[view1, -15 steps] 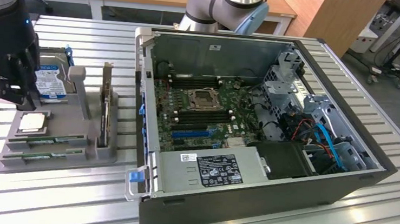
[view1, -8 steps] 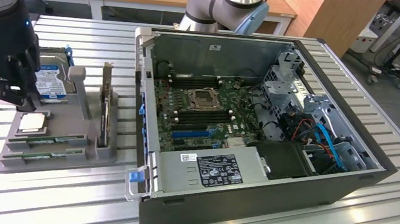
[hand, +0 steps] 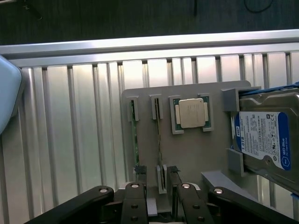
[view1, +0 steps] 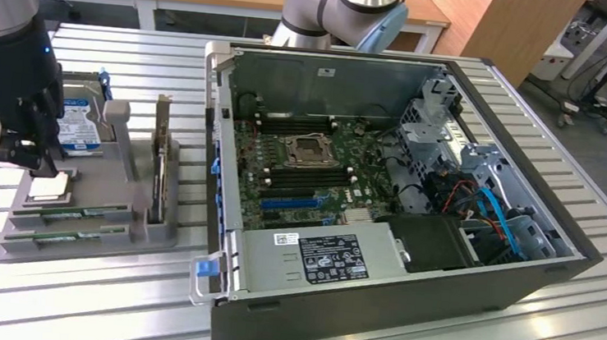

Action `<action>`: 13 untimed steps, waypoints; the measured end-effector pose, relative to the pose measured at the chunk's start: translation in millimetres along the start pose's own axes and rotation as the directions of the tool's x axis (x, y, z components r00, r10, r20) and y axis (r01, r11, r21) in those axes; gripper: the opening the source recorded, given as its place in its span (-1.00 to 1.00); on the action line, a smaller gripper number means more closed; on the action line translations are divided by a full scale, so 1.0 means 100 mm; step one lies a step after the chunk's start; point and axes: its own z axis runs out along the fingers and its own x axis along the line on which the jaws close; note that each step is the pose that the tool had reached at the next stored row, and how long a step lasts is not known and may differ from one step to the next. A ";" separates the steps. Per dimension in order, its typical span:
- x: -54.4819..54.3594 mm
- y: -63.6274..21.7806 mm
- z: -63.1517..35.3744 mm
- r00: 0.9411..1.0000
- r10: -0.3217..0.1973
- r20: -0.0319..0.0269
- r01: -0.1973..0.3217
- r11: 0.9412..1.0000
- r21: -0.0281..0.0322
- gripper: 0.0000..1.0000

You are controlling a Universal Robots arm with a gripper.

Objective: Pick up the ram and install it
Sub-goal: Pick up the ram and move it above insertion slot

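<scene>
Gripper [hand: 158,186] is seen with jaws part open, nothing clamped; its black, bolted metal fingers [hand: 135,196] stand on either side of the ram [hand: 159,140], with a gap visible on each side. The ram, a thin green board seen edge-on, is seated upright in a narrow slot of a matte grey moulded holder [hand: 196,154]. A second stick [hand: 134,135] of the same form is held in the parallel slot just beside it. On the ram's other side a square, silvery processor chip [hand: 191,113] lies flat in its recess; a blue-labelled hard drive [hand: 264,140] is racked beyond it. The holder rests on a ribbed aluminium table [hand: 84,140]. In the exterior view, an open dark-grey computer case [view1: 402,302] lies well apart, green motherboard [view1: 280,184] exposed.
</scene>
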 end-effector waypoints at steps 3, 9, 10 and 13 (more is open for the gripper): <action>0.00 0.000 0.000 1.000 0.000 0.000 0.000 1.000 0.000 -0.37; 0.03 -0.003 0.000 1.000 0.000 0.000 0.000 1.000 0.000 -0.37; 0.04 -0.004 0.000 1.000 0.000 0.000 0.000 1.000 0.000 -0.37; 0.07 -0.006 -0.001 1.000 0.000 0.000 0.000 1.000 0.000 -0.37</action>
